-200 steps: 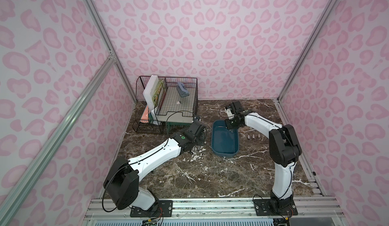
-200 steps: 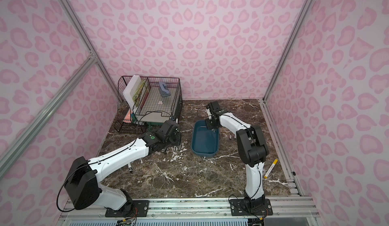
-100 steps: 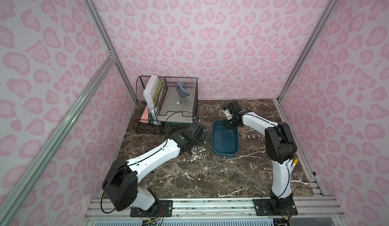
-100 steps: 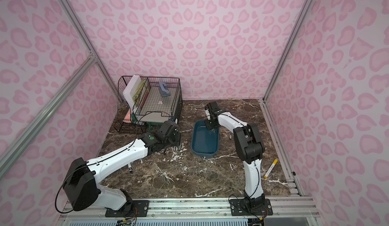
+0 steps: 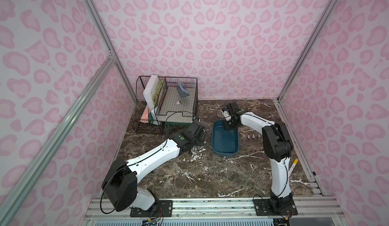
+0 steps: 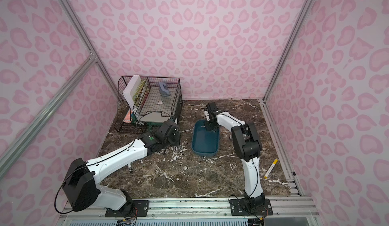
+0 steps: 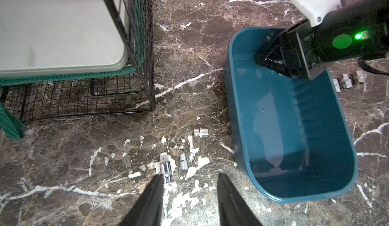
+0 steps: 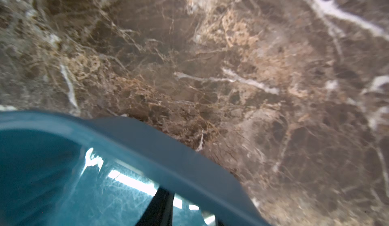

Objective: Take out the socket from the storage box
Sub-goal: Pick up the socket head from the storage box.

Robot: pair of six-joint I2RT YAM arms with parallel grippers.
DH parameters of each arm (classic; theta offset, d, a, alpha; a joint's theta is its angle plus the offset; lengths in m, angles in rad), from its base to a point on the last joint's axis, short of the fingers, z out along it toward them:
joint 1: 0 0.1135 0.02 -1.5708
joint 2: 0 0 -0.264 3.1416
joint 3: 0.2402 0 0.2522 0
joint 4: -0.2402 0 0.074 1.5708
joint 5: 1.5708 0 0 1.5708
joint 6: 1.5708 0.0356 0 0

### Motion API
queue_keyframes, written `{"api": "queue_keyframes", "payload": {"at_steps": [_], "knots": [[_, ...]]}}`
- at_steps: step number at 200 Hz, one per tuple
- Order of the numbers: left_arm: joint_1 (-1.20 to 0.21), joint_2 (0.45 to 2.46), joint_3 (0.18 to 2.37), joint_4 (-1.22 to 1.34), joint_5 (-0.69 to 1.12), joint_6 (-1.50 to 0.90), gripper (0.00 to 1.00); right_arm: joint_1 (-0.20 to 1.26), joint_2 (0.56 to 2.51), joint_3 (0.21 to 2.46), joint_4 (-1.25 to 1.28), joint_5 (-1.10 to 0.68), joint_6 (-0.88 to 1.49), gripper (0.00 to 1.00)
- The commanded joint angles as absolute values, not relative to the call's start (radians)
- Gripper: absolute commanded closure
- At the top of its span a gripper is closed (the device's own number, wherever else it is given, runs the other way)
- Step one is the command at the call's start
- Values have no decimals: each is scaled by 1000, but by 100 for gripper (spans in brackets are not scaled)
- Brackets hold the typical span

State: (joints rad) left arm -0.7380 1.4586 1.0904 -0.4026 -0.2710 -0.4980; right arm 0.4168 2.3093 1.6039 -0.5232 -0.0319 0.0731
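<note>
Now | storage box mid tabletop, right of wire rack | right jaws down inside box's far end, spread or pinching cannot tell | left jaws spread, low over tabletop left of box | three sockets lying left of box, three more sockets right of it, all outside.
</note>
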Motion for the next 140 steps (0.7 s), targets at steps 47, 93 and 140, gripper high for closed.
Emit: {"api": "queue_keyframes", "payload": {"at_steps": [47, 93, 140], "knots": [[-736, 1459, 1097, -407, -262, -497, 53, 419, 2339, 1623, -526, -21, 85, 66], [-735, 1455, 1103, -409, -266, -491, 53, 423, 2338, 1628, -536, -14, 87, 76], [-735, 1464, 1108, -409, -263, -489, 53, 424, 2253, 1594, -530, -56, 89, 81]]}}
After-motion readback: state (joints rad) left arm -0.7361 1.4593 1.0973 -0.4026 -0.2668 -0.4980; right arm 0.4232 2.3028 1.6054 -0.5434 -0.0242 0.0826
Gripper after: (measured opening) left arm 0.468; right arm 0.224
